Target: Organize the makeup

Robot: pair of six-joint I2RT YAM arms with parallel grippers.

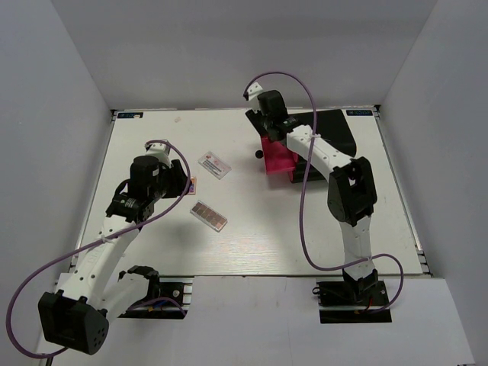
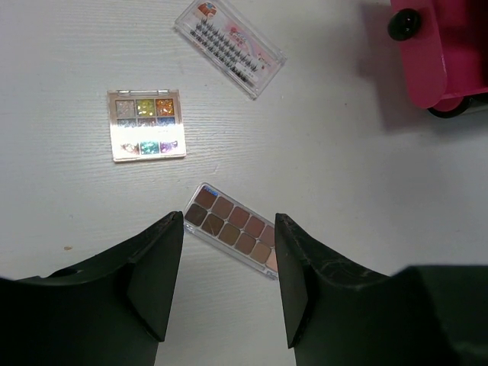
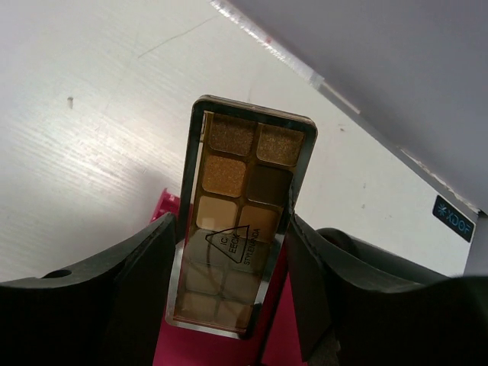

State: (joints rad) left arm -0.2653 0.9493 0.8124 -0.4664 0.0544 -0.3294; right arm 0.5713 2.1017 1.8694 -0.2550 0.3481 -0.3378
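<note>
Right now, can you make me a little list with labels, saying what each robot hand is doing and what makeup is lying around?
left gripper: open, empty, hovering over the brown palette
right gripper: shut on the gold palette, above the pink drawer
loose on the table: brown palette, glitter palette, lash case
pink drawer: sticking out of the black box

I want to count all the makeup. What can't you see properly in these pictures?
- Top view: glitter palette, mostly under the left arm.
- Top view: gold palette, hidden by the right gripper holding it.
- Left wrist view: pink drawer, cut by the right edge; its inside unseen.
</note>
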